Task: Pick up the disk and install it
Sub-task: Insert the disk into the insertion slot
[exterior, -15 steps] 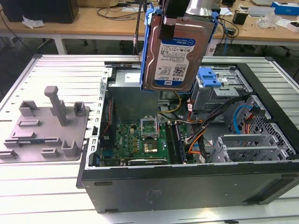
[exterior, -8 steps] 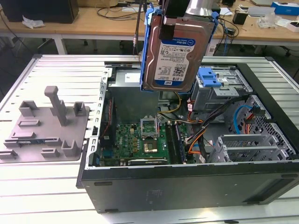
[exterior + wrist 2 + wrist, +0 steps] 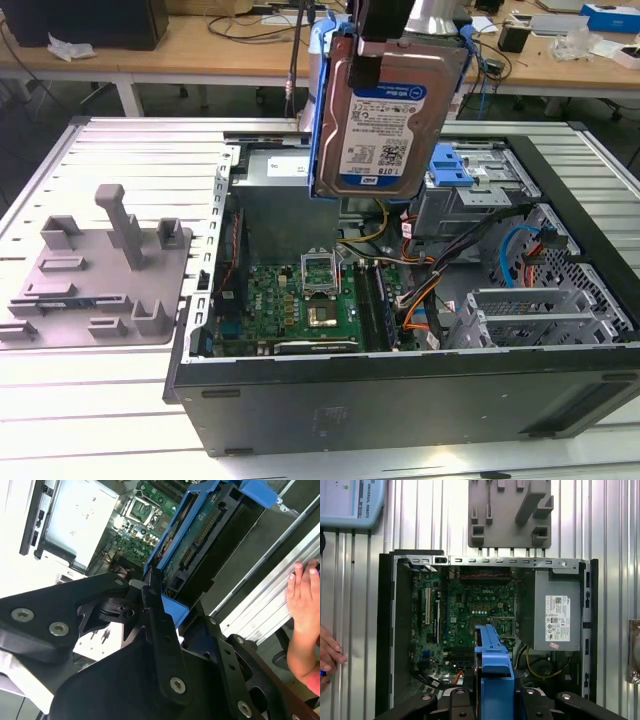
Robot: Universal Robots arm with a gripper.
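As I judge it, the step in hand is carrying the disk (image 3: 385,125) over the open computer case (image 3: 400,390) toward its slot. Doing this well means a firm, even grip on the blue frame so the disk hangs straight and does not swing. It also means lining it up squarely with the opening and staying clear of loose wires.

Taking the exterior view from its left: a grey holder plate (image 3: 95,270) lies flat on the slatted bench (image 3: 60,420), well apart from my load. Next comes the case, lying on its side with the green circuit board (image 3: 300,300) exposed. The disk hangs upright above the case, label facing the camera, touching nothing below. Just beside it, toward the exterior view's right, sits the grey metal cage (image 3: 470,195) with its blue latch (image 3: 462,165), and orange and black wires (image 3: 420,290) trail near it. I would watch those.

My pincer (image 3: 152,592) is clamped on the disk's blue frame, its fingers pressed against the plastic in the second wrist view. A person's hand (image 3: 302,610) rests on the bench beside the case, so I should be careful on that side.
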